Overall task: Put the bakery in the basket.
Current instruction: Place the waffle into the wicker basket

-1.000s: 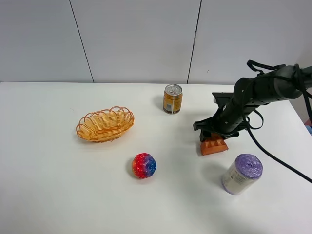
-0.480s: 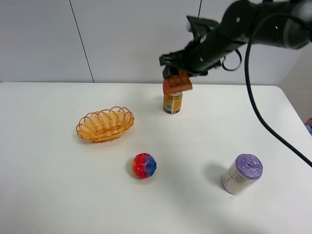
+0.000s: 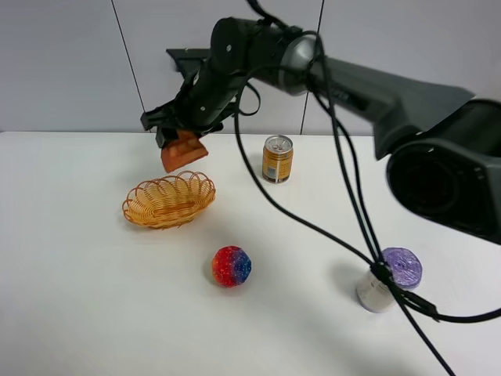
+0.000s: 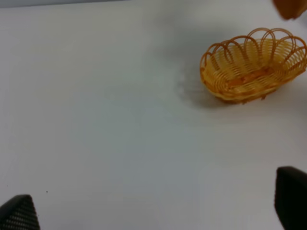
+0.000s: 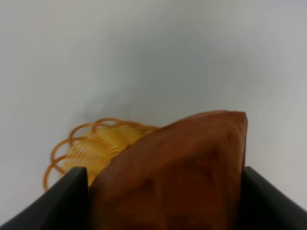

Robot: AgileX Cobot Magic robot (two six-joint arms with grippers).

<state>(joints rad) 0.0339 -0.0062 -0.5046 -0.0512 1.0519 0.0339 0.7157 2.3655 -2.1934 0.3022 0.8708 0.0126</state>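
R arm raised, reaching across to left; R tool (image 3: 180, 138) clamped on bakery (image 3: 183, 153); L tool (image 4: 155, 207) spread wide

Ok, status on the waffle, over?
Right pincer shut on waffle slice, airborne near the basket, not in yet. Left pincer open, empty. Nothing between slice and basket.

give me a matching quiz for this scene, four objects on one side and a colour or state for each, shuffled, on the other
Things:
1. bakery
2. basket
3. ball
4. can

States:
A. standing upright, silver top
B. held in the air by the right end effector
C. golden-orange, nothing in it
D. speckled red and blue

Pairs: 1-B, 2-C, 3-D, 4-A
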